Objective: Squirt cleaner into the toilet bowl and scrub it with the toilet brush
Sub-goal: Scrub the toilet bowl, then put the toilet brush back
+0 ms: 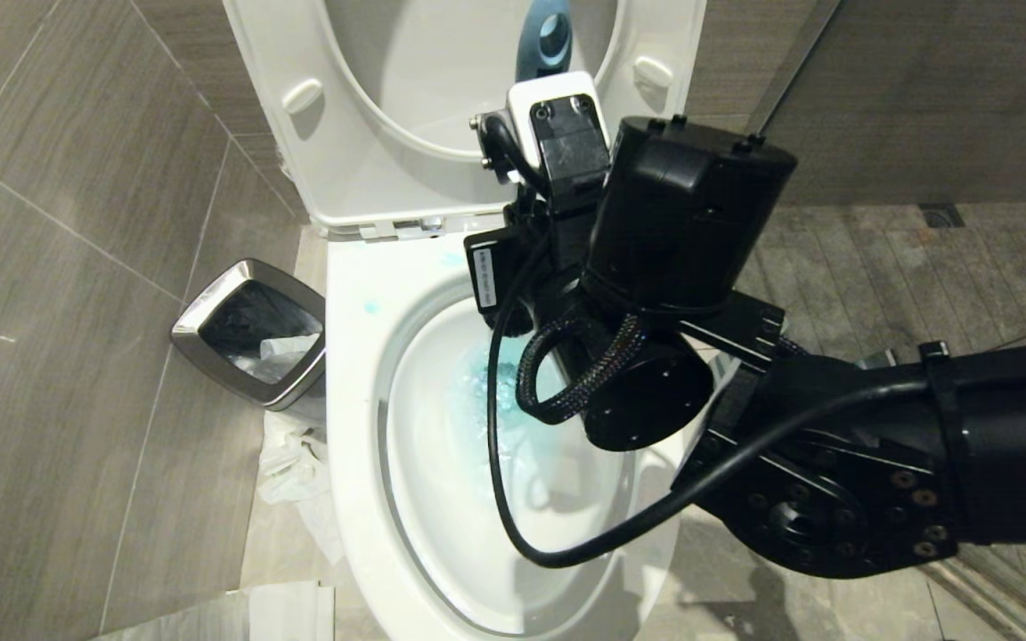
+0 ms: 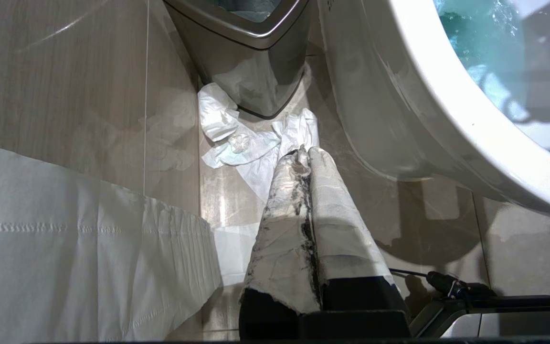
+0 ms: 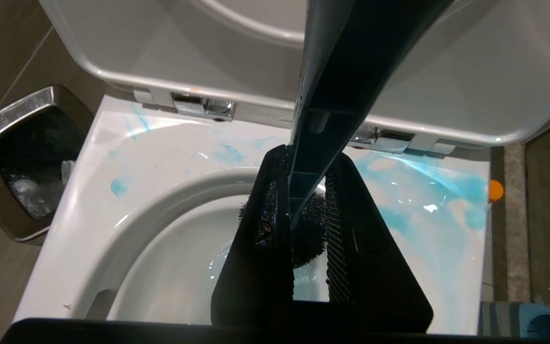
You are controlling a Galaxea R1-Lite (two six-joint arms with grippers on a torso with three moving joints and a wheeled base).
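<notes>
Two tools belong to this robot, and I go from left to right. On the far left the steel-rimmed bin (image 1: 250,343) stands on the floor, just beside the toilet bowl (image 1: 357,499), with crumpled white paper (image 1: 295,467) lying near its foot. The left tool (image 2: 309,157) hangs low over the floor on the near side of the bin; its two wrapped fingers (image 2: 332,200) are pressed together and hold nothing. In the middle, the bowl has its seat and lid raised, turquoise-blue water inside, and blue smears on the rim near the hinges. The right tool (image 3: 303,200) is above the bowl, its jaws narrow and clamped on the handle of the toilet brush (image 3: 337,91). The dark bristle head points down inside the bowl, and the curved handle end rises before the raised lid. An orange cap (image 3: 495,190) shows at the right edge of the bowl.
</notes>
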